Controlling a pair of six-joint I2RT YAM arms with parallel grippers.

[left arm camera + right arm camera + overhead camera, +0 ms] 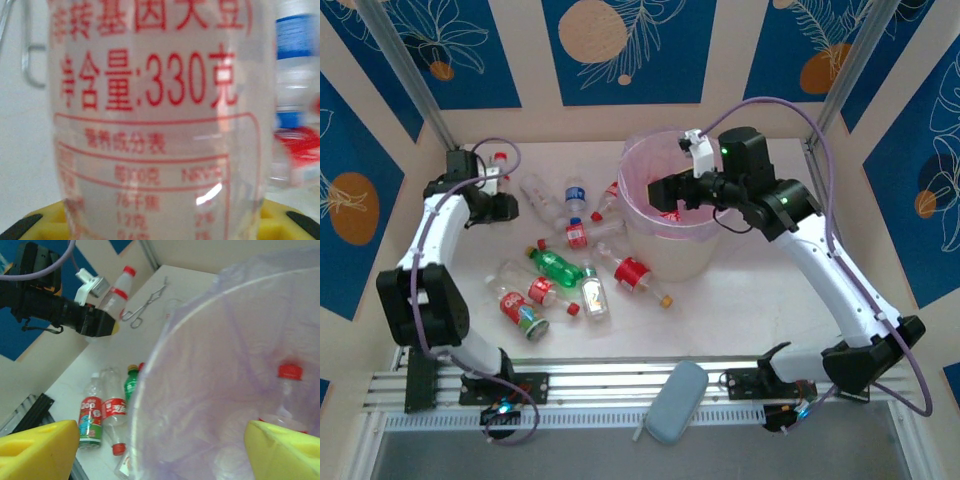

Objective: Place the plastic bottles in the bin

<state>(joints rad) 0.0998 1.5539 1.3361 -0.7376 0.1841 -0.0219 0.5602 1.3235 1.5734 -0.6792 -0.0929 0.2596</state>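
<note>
My left claw (503, 206) is clamped on a clear red-printed bottle (160, 125) at the far left of the counter (750, 310). My right claw (160, 450) hangs spread apart over the bin (200, 370), which holds a red-capped bottle (289, 390). Loose bottles (555, 265) lie beside it.

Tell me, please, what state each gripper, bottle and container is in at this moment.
left gripper, shut on clear bottle
right gripper, open, over the bin
bin, upright, partly filled
red-capped bottle, inside the bin
green bottle, capped, lying on the table outside the bin
forceps, lying flat on the table
</note>
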